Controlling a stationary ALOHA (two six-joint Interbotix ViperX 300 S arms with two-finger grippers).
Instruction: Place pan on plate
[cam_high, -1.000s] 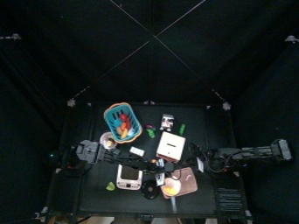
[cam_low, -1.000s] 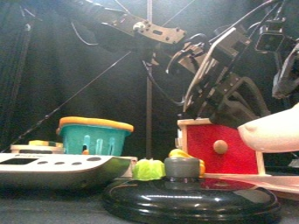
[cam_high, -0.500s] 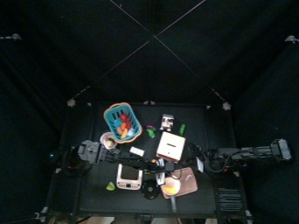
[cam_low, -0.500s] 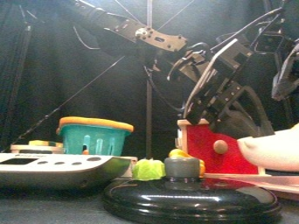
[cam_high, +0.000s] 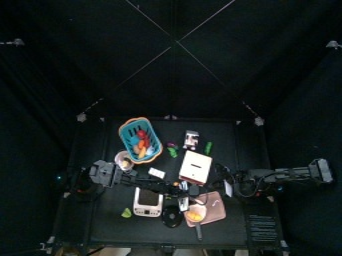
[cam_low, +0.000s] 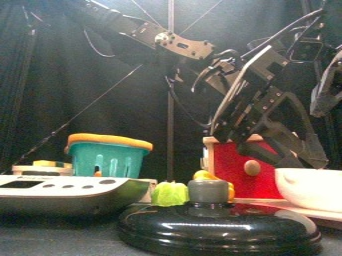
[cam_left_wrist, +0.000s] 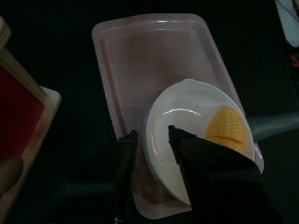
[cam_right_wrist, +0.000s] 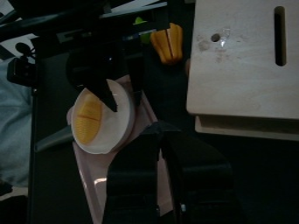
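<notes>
At centre right of the left wrist view, lies flat on the plate (cam_left_wrist: 152, 61), toward its near end: pan (cam_left_wrist: 193, 122), white inside showing. Sits low at the right edge of the front view too, level with the table. Looks placed, then, as far as can be judged.

Left to do: only release and retreat. Stands spread wide about the pan's pale rim, left gripper (cam_left_wrist: 156, 149), gripping nothing that can be made out; cannot rule out a light touch of one jaw on the rim. Rests at the right of the top view, right arm (cam_high: 287, 178).

As for containers: holds small coloured pieces in the top view, teal basket (cam_high: 138, 138), too small to name. Holds a yellow piece, corn by its look, the pan.
</notes>
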